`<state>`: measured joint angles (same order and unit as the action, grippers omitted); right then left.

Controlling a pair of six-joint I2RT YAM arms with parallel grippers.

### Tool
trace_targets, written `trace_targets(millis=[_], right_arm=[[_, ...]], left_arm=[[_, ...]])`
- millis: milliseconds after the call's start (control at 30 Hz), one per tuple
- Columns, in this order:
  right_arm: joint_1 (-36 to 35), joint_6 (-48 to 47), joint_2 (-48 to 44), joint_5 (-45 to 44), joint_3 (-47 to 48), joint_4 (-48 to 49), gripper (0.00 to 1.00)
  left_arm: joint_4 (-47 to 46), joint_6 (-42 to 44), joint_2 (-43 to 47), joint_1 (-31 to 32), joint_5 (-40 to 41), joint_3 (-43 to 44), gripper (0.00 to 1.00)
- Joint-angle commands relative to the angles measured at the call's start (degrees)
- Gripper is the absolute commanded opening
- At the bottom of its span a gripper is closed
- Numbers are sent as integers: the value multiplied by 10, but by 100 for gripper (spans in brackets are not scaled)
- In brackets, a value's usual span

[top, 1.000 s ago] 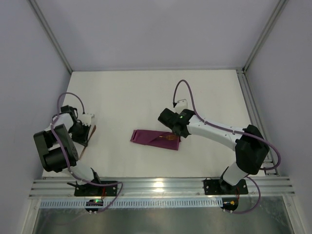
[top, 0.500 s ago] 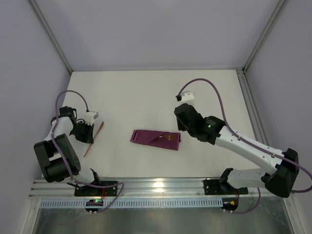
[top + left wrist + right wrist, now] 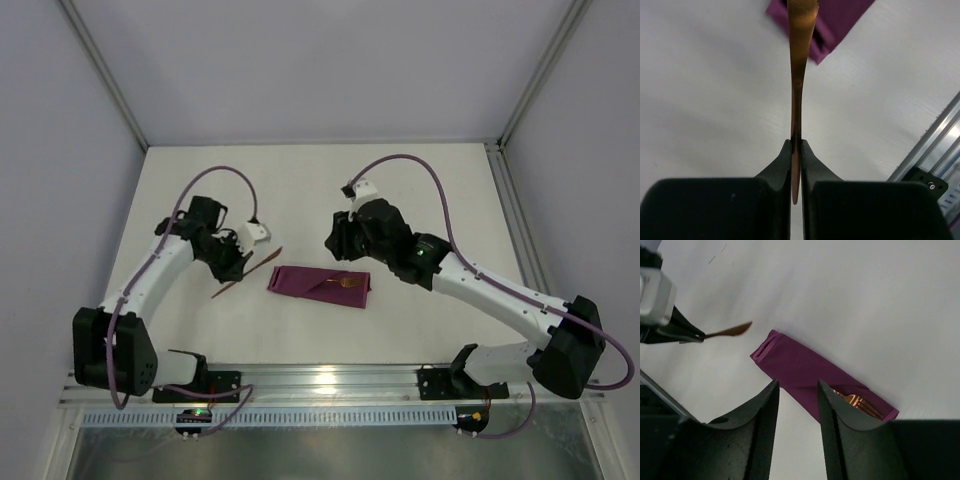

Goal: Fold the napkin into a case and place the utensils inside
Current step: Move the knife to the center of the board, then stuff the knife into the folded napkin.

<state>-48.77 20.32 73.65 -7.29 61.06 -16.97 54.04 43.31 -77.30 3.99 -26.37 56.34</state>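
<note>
your left jaws clamp the utensil (image 3: pixel 799 75) edge-on, right jaws apart; it could swivel and miss the case (image 3: pixel 310 281).

White arm links (image 3: pixel 158 268), black joints (image 3: pixel 110 345), looping purple cables (image 3: pixel 215 171), matte black fingers (image 3: pixel 777 170)

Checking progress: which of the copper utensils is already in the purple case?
The fork, its tines poking from the case. The other utensil is outside it, clamped in the left gripper.
</note>
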Motion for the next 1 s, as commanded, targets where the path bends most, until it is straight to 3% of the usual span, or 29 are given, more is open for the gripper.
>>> trace_targets(millis=[0, 33, 167, 333, 433, 600, 967], right_arm=[[37, 96, -31, 39, -8, 1, 41], [75, 116, -46, 49, -34, -6, 41], [191, 166, -139, 101, -136, -12, 41], [235, 146, -265, 16, -176, -85, 43], [244, 127, -289, -5, -169, -125, 45], [251, 112, -293, -33, -168, -156, 45], [255, 104, -327, -54, -186, -177, 45]], left_arm=[[8, -25, 39, 122, 29, 36, 0], [3, -35, 42, 178, 32, 43, 0], [-9, -61, 29, 290, 19, 96, 0], [-63, -45, -44, 447, 53, 126, 0], [-83, -31, -113, 498, 27, 161, 0], [-139, -12, -194, 509, 11, 204, 0], [-160, 20, -303, 510, -3, 264, 0]])
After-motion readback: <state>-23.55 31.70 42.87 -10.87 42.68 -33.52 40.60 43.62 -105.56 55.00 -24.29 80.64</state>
